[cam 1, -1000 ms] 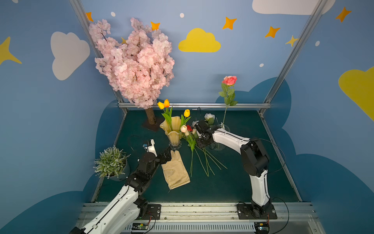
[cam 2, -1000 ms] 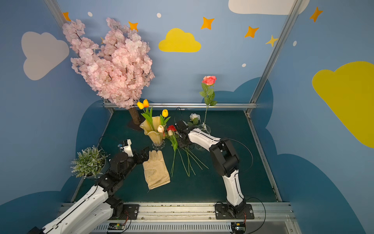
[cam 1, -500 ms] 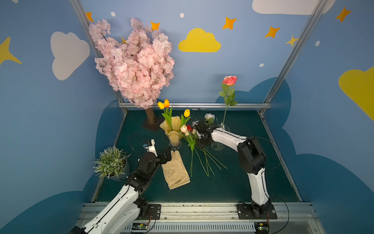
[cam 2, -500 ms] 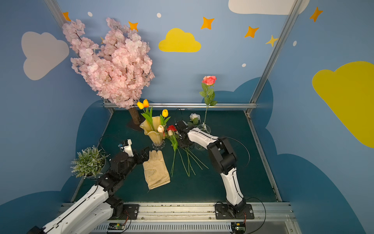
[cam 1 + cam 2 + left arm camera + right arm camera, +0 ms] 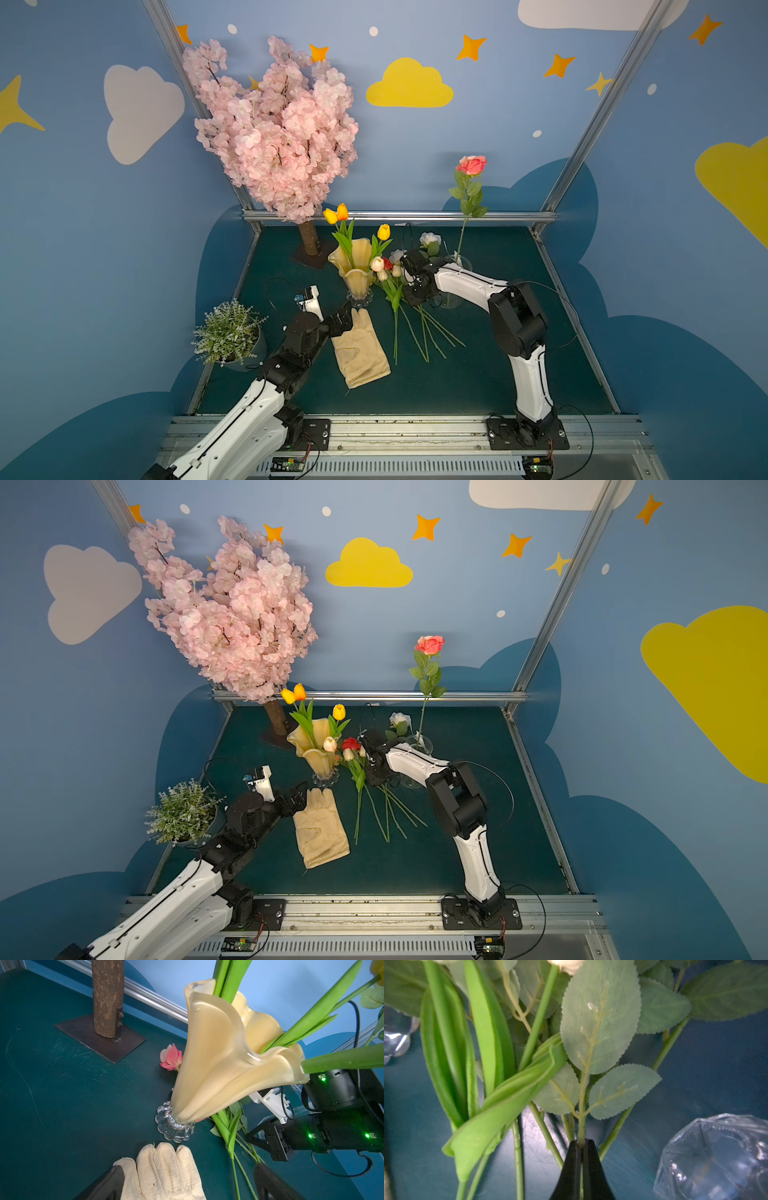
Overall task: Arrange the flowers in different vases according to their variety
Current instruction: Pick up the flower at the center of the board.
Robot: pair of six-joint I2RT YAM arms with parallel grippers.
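About halfway, by the look of it. Already placed: at least three tulips (image 5: 341, 212) upright in the amber vase (image 5: 355, 266) at 11 o'clock on the surface (image 5: 498, 374), and a tall pink rose (image 5: 471, 165) standing in the clear glass vase (image 5: 463, 264) at 1 o'clock. Just by that vase's rim, a white rose (image 5: 429, 239); cannot tell whether inside it or merely beside it.

Left to sort: a loose pile (image 5: 394, 291) lying flat between the two vases, heads toward 12 o'clock, bare stems fanned out toward 5 o'clock. Among the heads, cream-pink tulip buds (image 5: 330, 744) and a red rose (image 5: 350, 744), so both varieties mixed together. Uppermost bud pressed close to the amber rim; unclear whether in the vase or out.

Right end effector (image 5: 581, 1144): down in the pile, pinched fully together on a leafy rose stalk (image 5: 581, 1124), tulip leaves crowding alongside. Cannot tell whether raised off the surface yet.

Left end effector (image 5: 189, 1167): spread wide, gripping nothing, poised over the fingertips of a cream glove (image 5: 361, 353) at 7 o'clock, just short of the amber vase's glass foot (image 5: 174, 1126).

Probably next: that rose to the clear glass vase, then the tulips to the amber one. Likely snag: neighbouring stems dragged along.
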